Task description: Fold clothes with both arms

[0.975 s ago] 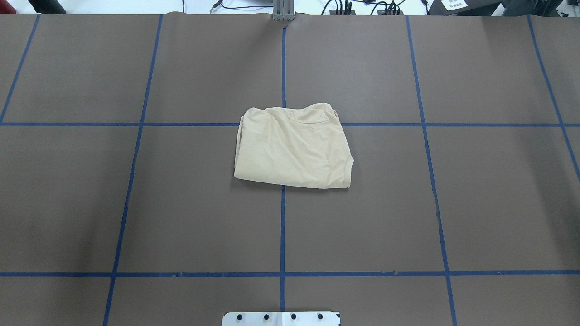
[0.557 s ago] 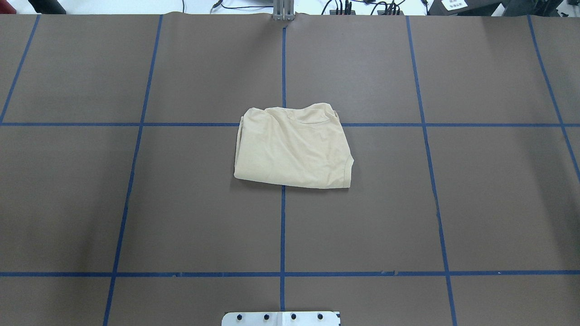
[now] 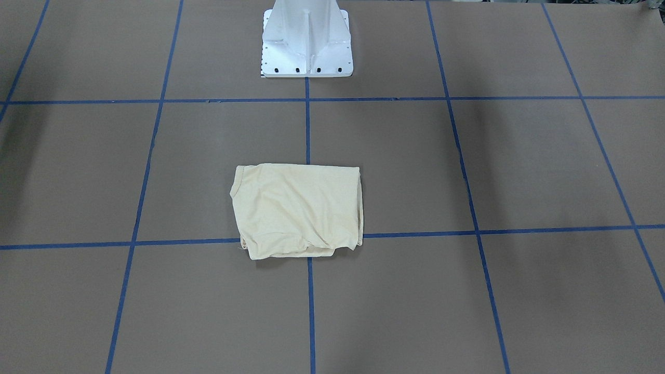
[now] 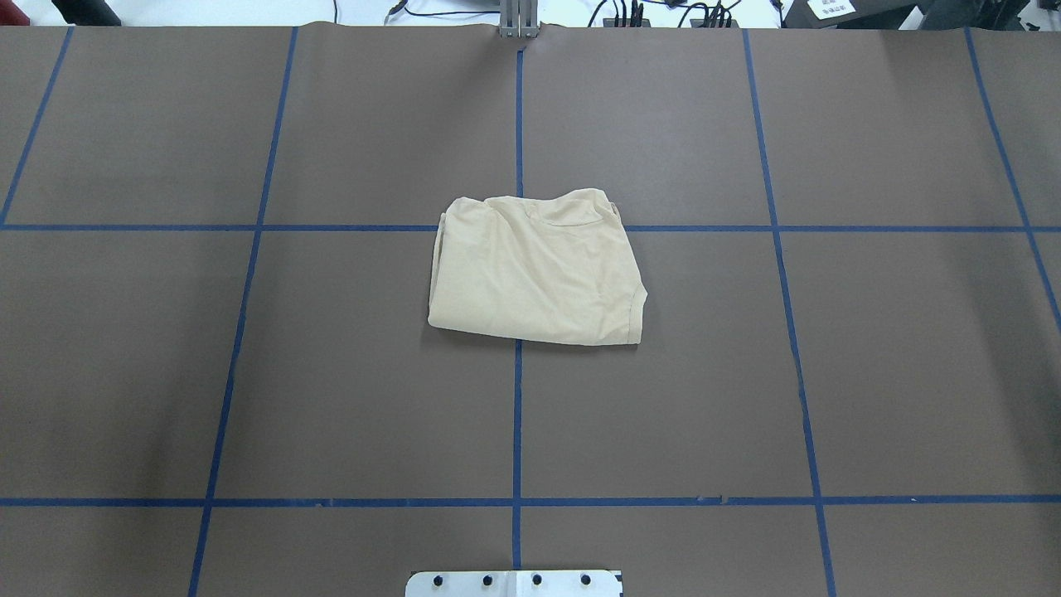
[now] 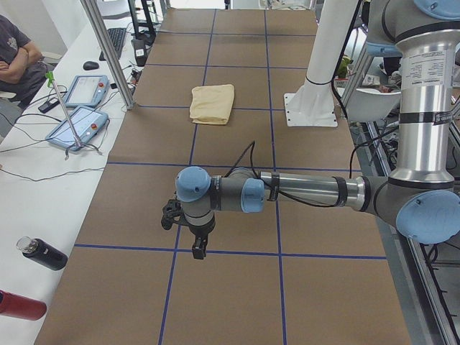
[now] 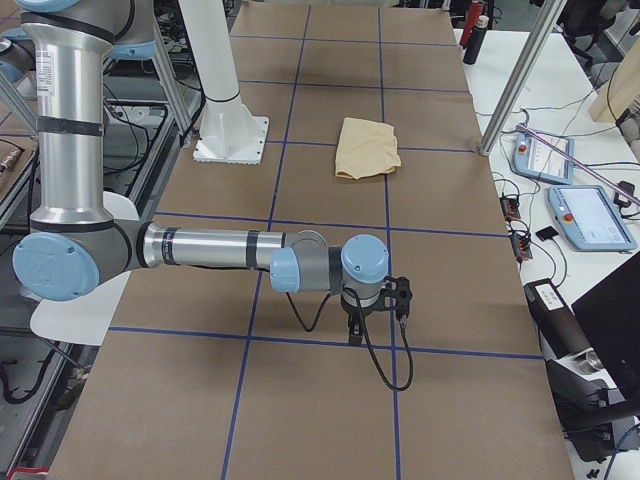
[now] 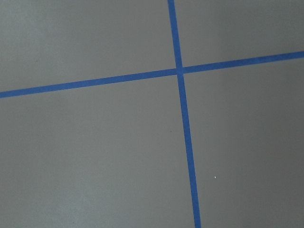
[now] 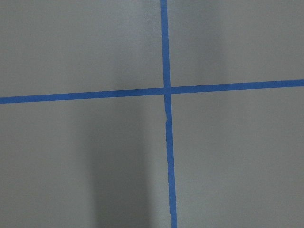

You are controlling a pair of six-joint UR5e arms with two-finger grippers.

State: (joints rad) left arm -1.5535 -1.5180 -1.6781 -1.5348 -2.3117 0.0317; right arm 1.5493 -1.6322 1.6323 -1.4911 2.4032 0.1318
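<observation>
Inspection from the robot's left end of the table.

1. Nearest: the left grey-and-silver tubular arm with light blue joint caps point(image 5: 309, 190) reaches out level over the brown paper-covered table point(image 4: 331, 373), well out from the white pedestal base point(image 5: 311, 111) toward this end. Its black two-finger left gripper point(image 5: 198, 253) points straight down above a crossing of the blue tape grid lines point(image 4: 516, 414). Whether its fingers are apart or together cannot be told from the side. Its wrist camera shows only brown cover and a tape crossing.

2. Middle: the pale cream-yellow thin knit T-shirt point(image 4: 535, 269) lies folded into a compact, slightly rumpled rectangle. It sits in front of the pedestal base on the operators' side, apart from it. It lies across the tape line that runs out from the base, its far edge over a cross line. Nothing touches it.

3. Farthest: the matching right arm point(image 6: 210, 248) stretches out level on the other side of the pedestal base. The black right gripper point(image 6: 353, 335) points down over a tape line, well apart from the shirt. The state of its fingers cannot be told either.
</observation>
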